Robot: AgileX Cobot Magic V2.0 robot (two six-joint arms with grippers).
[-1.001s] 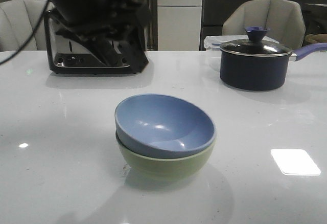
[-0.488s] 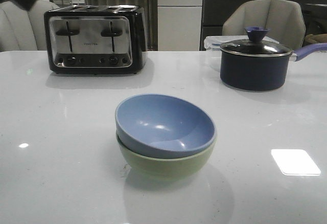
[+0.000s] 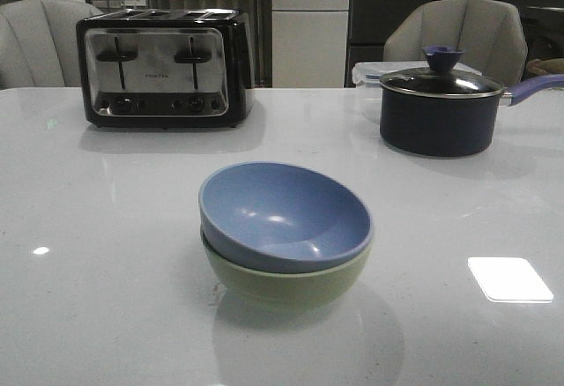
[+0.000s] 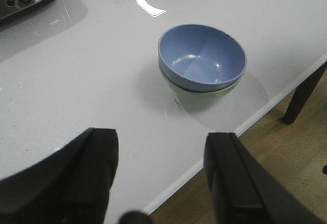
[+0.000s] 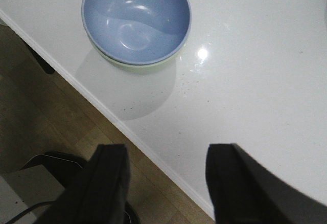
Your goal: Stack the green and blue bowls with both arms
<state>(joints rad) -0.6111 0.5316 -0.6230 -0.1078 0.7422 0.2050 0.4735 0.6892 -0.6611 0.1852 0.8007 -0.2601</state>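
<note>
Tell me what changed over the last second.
The arm that blocked the toaster in the front view swung up and left, out of frame. Blue bowl stayed nested in the green bowl; saucepan unmoved.

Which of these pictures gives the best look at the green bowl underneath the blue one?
The front view: the green bowl shows its whole side wall below the blue bowl nested in it. The left wrist view shows part of its wall. The right wrist view, looking down, shows only a thin green crescent.
</note>
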